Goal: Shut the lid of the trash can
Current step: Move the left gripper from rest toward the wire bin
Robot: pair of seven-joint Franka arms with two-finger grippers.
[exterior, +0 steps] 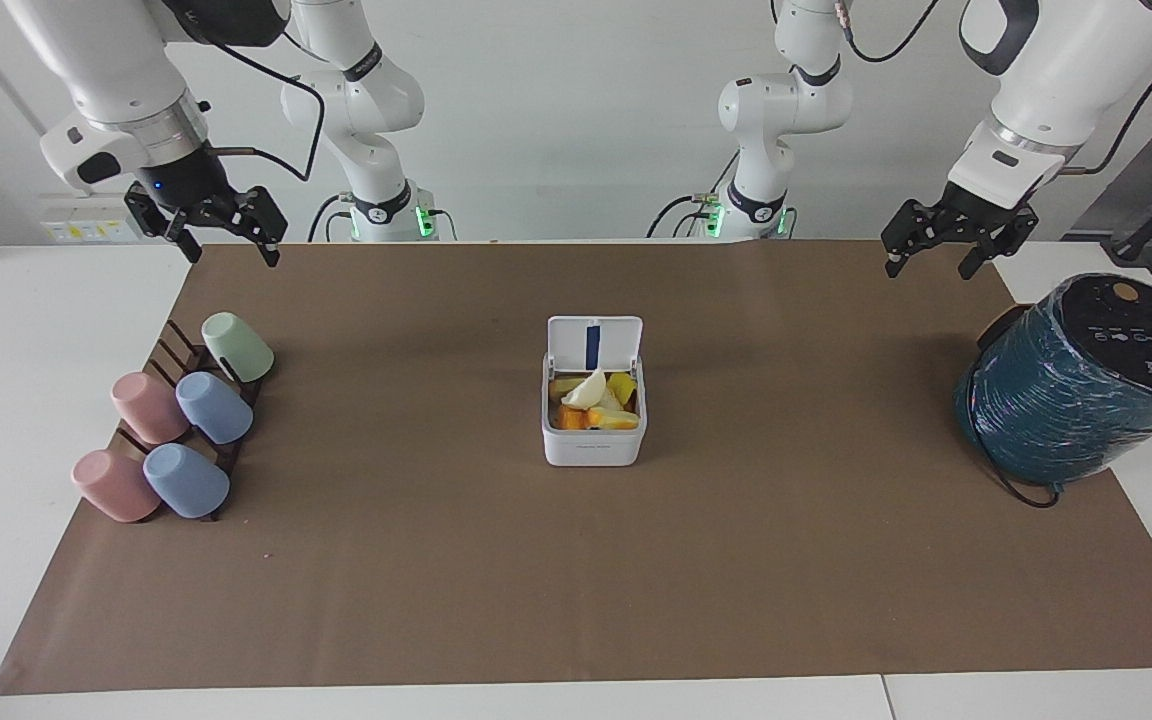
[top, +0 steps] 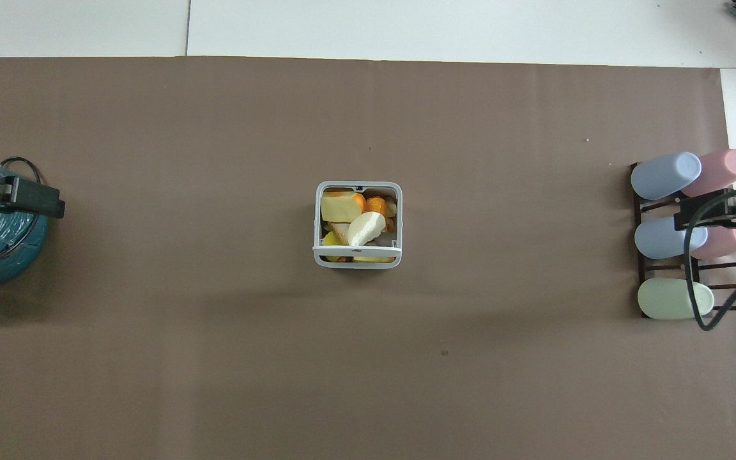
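The small white trash can [exterior: 593,445] stands in the middle of the brown mat, filled with yellow, orange and white fruit scraps. It also shows in the overhead view [top: 318,223]. Its lid [exterior: 594,343] stands upright and open on the side nearer the robots, its blue strip facing the can's inside. In the overhead view the lid [top: 357,250] shows edge-on. My left gripper [exterior: 932,264] hangs open and empty in the air at the left arm's end, beside the teal cylinder. My right gripper [exterior: 231,250] hangs open and empty over the right arm's end, above the cup rack. Both are well apart from the can.
A large teal-wrapped cylinder [exterior: 1076,390] with a black cable lies at the left arm's end of the table. A dark rack [exterior: 168,345] with several pink, blue and green cups sits at the right arm's end. The brown mat [exterior: 576,580] covers the table.
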